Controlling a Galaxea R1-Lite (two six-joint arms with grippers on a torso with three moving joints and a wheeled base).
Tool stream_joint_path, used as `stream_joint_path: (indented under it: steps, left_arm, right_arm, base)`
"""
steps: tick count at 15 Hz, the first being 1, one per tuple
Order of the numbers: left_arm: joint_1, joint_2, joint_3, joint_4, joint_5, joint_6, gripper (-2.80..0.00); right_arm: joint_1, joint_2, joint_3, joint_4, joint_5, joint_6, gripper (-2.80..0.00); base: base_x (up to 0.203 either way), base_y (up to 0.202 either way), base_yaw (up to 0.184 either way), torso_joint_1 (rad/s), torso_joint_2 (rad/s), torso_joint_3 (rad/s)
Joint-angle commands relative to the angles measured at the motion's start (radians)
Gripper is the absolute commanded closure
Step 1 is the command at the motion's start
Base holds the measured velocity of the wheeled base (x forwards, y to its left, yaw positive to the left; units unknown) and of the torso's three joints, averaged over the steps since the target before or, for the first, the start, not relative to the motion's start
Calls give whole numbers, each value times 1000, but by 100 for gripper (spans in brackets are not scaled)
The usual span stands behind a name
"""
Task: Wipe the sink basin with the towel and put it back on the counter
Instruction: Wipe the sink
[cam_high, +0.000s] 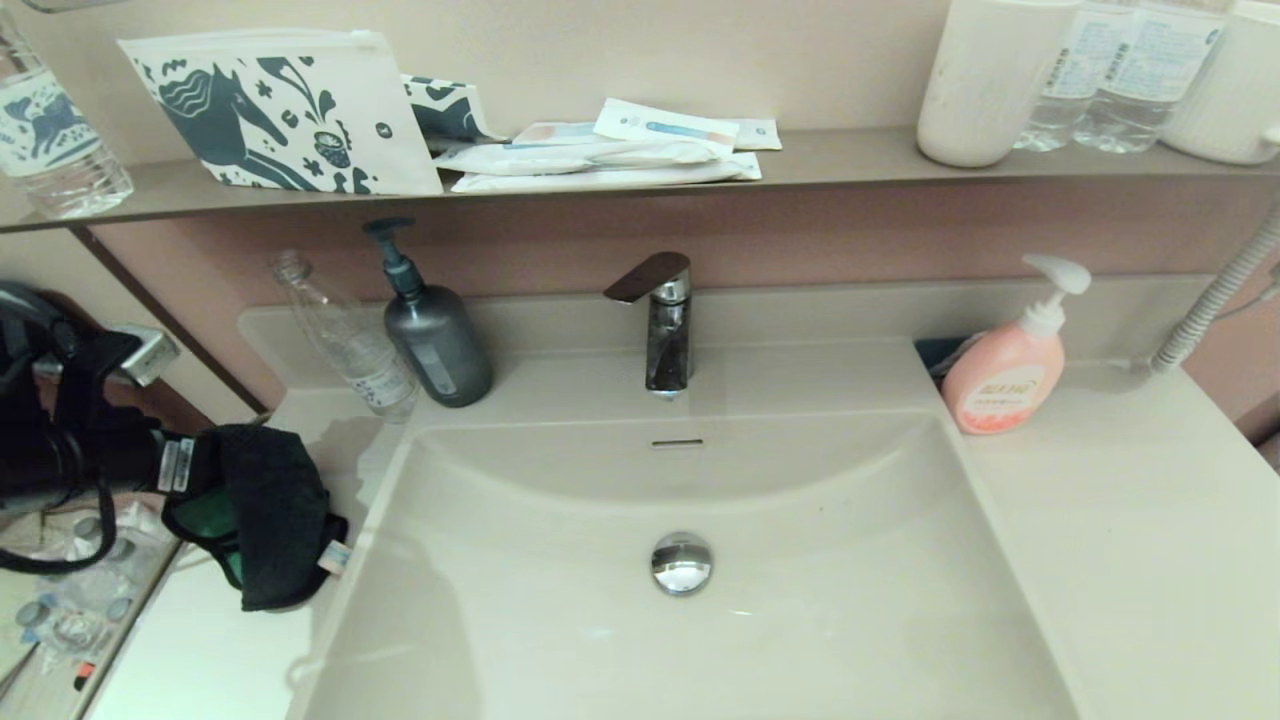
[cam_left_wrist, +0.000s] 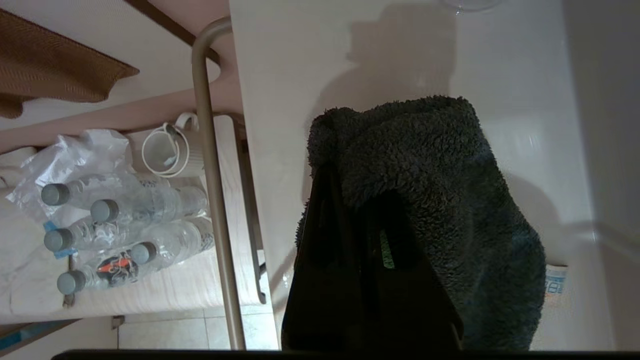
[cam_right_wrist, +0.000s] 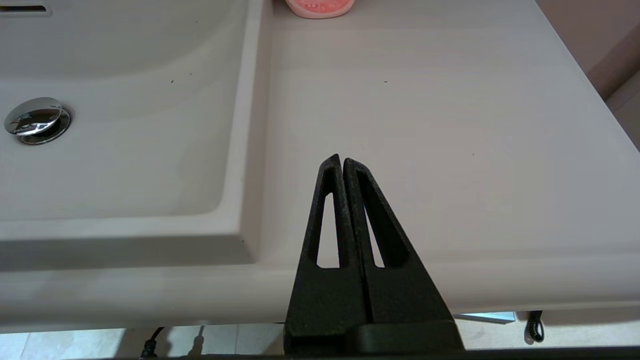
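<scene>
Left jaws around white-tagged towel (cam_high: 270, 510)

A chrome faucet (cam_high: 664, 325) stands at the middle of the bench's back edge. Toward the back left corner stand a dark grey pump bottle (cam_high: 432, 335) and, just beside it, a clear plastic bottle (cam_high: 345, 335). A pink soap dispenser (cam_high: 1010, 365) stands toward the back right. On the shelf (cam_high: 850, 160) above rest a patterned pouch (cam_high: 280, 110), flat white sachets (cam_high: 610, 150), a white cup (cam_high: 985, 80) and water bottles (cam_high: 1120, 70).
</scene>
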Motion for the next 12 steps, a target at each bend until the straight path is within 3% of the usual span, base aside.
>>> stream_joint_path:
  steps: [1, 2, 3, 8, 12]
  left_arm:
    - [-10, 19, -42, 19, -2, 2, 0]
    - [-10, 18, -44, 17, -2, 3, -104]
    - [-10, 14, -42, 17, -2, 3, -280]
    - [-10, -42, -46, 44, -4, -3, -280]
    - [-10, -151, -44, 223, -3, -2, -280]
  right_arm:
    - [0, 1, 0, 0, 0, 0, 0]
    - [0, 1, 0, 0, 0, -1, 0]
    - [-1, 1, 0, 0, 0, -1, 0]
    - [-1, 1, 1, 0, 0, -1, 0]
    - [-1, 1, 0, 0, 0, -1, 0]
  base:
    - [0, 0, 0, 0, 0, 0]
    - [0, 0, 0, 0, 0, 0]
    - [0, 0, 0, 0, 0, 0]
    - [0, 0, 0, 0, 0, 0]
    - [0, 0, 0, 0, 0, 0]
